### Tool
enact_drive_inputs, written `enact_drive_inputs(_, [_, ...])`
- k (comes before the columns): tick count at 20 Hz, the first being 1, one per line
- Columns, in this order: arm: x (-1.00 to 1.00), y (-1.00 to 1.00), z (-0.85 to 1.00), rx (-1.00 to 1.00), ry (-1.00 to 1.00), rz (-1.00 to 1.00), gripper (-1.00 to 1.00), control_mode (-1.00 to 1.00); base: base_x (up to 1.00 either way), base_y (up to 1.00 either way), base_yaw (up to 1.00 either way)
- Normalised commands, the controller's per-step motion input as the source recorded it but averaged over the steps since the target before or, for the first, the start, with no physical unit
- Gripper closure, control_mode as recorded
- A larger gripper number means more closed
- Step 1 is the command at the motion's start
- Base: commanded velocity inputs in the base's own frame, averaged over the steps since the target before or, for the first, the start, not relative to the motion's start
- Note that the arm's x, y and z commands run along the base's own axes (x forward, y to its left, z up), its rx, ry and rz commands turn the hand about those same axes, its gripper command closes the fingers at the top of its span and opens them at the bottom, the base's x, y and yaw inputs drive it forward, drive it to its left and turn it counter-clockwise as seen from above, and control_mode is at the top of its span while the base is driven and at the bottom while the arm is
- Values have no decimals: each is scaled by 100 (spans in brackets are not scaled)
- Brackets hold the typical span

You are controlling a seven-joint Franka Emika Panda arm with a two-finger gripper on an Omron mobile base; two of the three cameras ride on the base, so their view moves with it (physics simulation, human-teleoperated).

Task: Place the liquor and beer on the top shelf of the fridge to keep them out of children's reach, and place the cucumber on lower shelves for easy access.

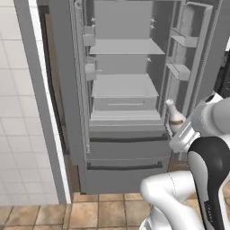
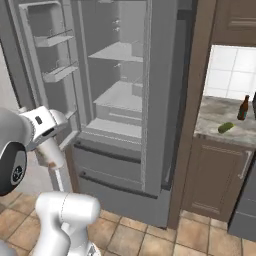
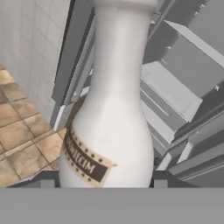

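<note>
My gripper (image 3: 104, 181) is shut on the liquor (image 3: 111, 109), a pale bottle with a brown label band; a dark fingertip (image 3: 48, 179) shows on each side of its base. In the left base view the liquor (image 1: 174, 114) stands neck up in the gripper (image 1: 175, 129), in front of the open fridge (image 1: 67, 90) at about drawer height, right of the opening. The top shelf (image 1: 126, 47) and a lower shelf (image 1: 125, 85) are bare. The beer (image 2: 243, 107) and the cucumber (image 2: 225, 127) rest on the counter (image 2: 215, 117) to the fridge's right.
Both fridge doors stand open, the right one carrying door bins (image 1: 184, 40). Two drawers (image 1: 128, 146) sit under the shelves. A brown cabinet (image 2: 215, 180) stands below the counter. A white tiled wall (image 1: 18, 112) is on the left, above a tan tile floor (image 1: 103, 211).
</note>
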Motion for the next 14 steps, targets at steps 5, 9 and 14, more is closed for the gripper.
enact_drive_inputs(5, [0,0,0,0,0,0,100,100,48,43,-42])
enact_drive_inputs(9, [0,0,0,0,0,0,100,100,49,42,-39])
enact_drive_inputs(14, [0,0,0,0,0,0,100,100,46,21,-32])
